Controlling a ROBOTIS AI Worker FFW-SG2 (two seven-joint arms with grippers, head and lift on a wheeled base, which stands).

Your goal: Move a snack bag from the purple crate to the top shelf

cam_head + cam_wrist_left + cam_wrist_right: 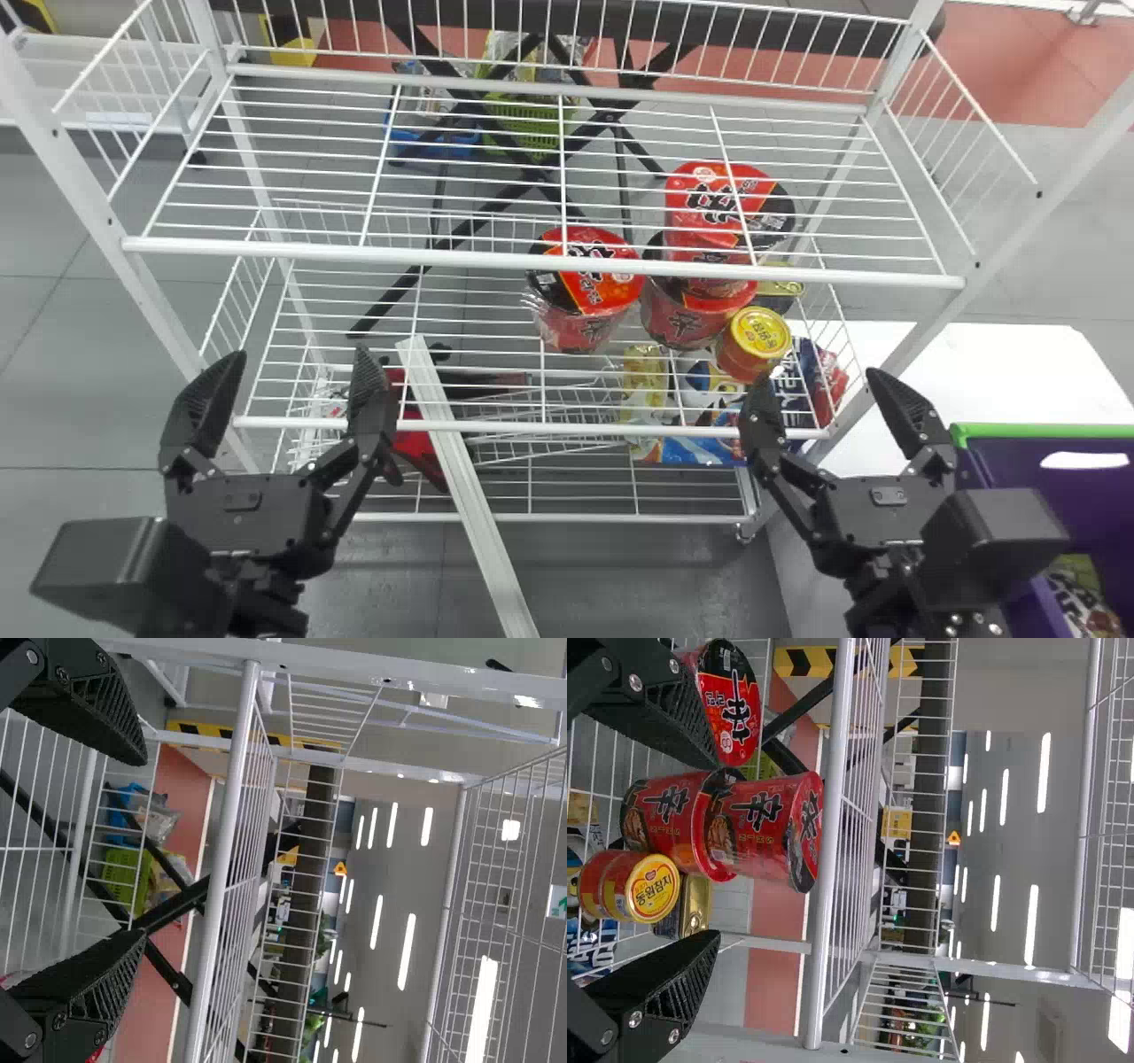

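Head view: a post (1008, 229) separates red cups (589, 328) from purple crate (1099, 505).

Left hand (298, 365) and right hand (818, 381) hover open.

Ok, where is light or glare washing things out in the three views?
Head view: the table beside the crate is blown out almost to white. Left wrist view: ceiling lights are burnt-out white bars. Right wrist view: bright bars again, but the red cups aren't washed out.

Matte black arms, boxy housings, silver screws
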